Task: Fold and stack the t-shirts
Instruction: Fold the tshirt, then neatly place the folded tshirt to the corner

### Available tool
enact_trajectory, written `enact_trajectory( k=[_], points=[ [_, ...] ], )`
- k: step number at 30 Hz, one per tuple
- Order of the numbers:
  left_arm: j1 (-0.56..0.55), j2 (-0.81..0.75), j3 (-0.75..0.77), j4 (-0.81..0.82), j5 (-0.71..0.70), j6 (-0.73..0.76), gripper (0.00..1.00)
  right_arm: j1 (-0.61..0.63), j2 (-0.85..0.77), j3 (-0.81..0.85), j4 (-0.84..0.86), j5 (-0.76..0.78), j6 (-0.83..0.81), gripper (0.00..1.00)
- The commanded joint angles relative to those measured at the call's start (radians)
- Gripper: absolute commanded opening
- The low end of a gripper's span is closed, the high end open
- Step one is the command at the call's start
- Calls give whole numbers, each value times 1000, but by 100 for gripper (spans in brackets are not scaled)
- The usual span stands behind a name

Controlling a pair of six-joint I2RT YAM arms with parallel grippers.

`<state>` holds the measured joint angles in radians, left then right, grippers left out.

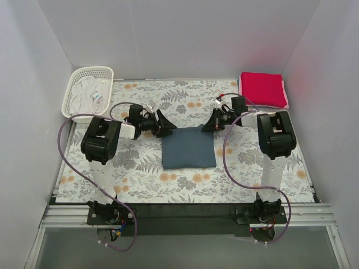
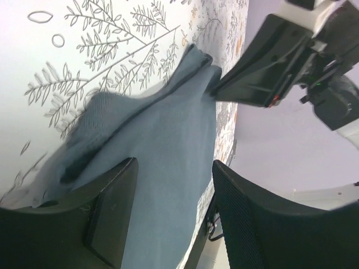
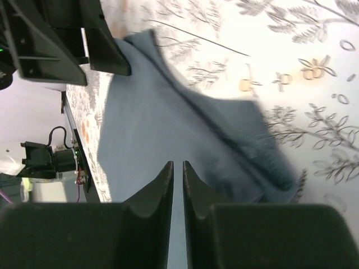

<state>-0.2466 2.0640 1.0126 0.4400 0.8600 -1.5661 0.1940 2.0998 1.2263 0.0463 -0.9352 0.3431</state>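
The dark slate blue t-shirt (image 1: 188, 147) lies folded into a rectangle on the middle of the floral cloth. My left gripper (image 1: 168, 130) is at its far left corner, open, with the blue cloth (image 2: 162, 145) below its spread jaws (image 2: 174, 164). My right gripper (image 1: 206, 126) is at the far right corner, its fingers almost together (image 3: 177, 164) just above the blue shirt (image 3: 151, 123), holding nothing. The crimson red t-shirt (image 1: 261, 88) lies folded at the back right, with a pale pink edge (image 1: 287, 98) showing under it.
A white lattice basket (image 1: 80, 80) holding white cloth stands at the back left. The grey-and-orange floral cloth (image 1: 140, 179) covers the table. White walls close in the left, right and far sides. The arm bases stand at the near edge.
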Motion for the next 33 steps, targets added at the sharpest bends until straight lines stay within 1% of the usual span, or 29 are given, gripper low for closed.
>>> enact_trajectory(
  k=[1, 2, 3, 4, 5, 6, 7, 8, 9, 10, 11, 12, 13, 14, 15, 16, 17, 18, 20, 21, 25, 27, 31, 33],
  points=[
    [15, -178, -16, -13, 56, 81, 54, -7, -197, 1, -19, 3, -49, 18],
    [12, -211, -6, -44, 59, 124, 54, -10, -230, 1, -42, 4, -50, 33],
    [3, -247, 4, -88, 35, 179, 53, -10, -262, -4, -45, 12, -52, 41],
    [-29, -316, 20, -218, 8, 336, 53, -10, -332, -19, -74, 22, -56, 52],
    [-51, -349, 39, -278, -21, 407, 52, -8, -369, -36, -94, 57, -61, 56],
    [-103, -399, 52, -335, -59, 475, 52, -8, -403, -53, -105, 87, -65, 61],
    [-135, -416, 67, -465, -144, 557, 49, -11, -466, -85, -118, 116, -90, 66],
    [-170, -429, 81, -519, -203, 692, 47, -19, -492, -94, -166, 159, -102, 68],
    [-231, -448, 99, -558, -248, 762, 45, -27, -512, -103, -186, 170, -114, 70],
    [-267, -461, 96, -604, -341, 811, 43, -36, -543, -116, -206, 183, -121, 73],
    [-299, -472, 92, -615, -383, 904, 40, -60, -557, -122, -242, 203, -115, 75],
    [-362, -491, 74, -619, -418, 949, 39, -77, -566, -134, -255, 238, -105, 76],
    [-399, -501, 63, -620, -459, 987, 39, -100, -592, -148, -263, 252, -93, 77],
    [-437, -505, 54, -616, -539, 1030, 39, -146, -609, -190, -261, 269, -58, 79],
    [-510, -501, 47, -616, -585, 1101, 39, -168, -624, -211, -260, 279, -44, 82],
    [-548, -495, 41, -612, -620, 1133, 40, -185, -655, -227, -261, 288, -33, 89],
    [-581, -489, 38, -603, -689, 1158, 43, -223, -667, -264, -263, 295, -29, 90],
    [-647, -466, 34, -589, -725, 1211, 44, -235, -690, -280, -261, 292, -27, 90],
    [-703, -430, 34, -558, -788, 1253, 44, -258, -711, -313, -253, 297, -20, 89],
    [-744, -400, 29, -540, -823, 1290, 44, -260, -733, -348, -249, 329, 8, 89],
    [-809, -331, 27, -454, -846, 1345, 44, -277, -782, -419, -215, 374, 72, 89],
    [-838, -296, 43, -446, -837, 1354, 44, -283, -800, -444, -215, 417, 92, 89],
    [-878, -243, 57, -402, -839, 1376, 44, -292, -801, -481, -211, 450, 146, 83],
    [-892, -211, 69, -396, -837, 1374, 44, -297, -798, -493, -209, 467, 175, 82]
  ],
)
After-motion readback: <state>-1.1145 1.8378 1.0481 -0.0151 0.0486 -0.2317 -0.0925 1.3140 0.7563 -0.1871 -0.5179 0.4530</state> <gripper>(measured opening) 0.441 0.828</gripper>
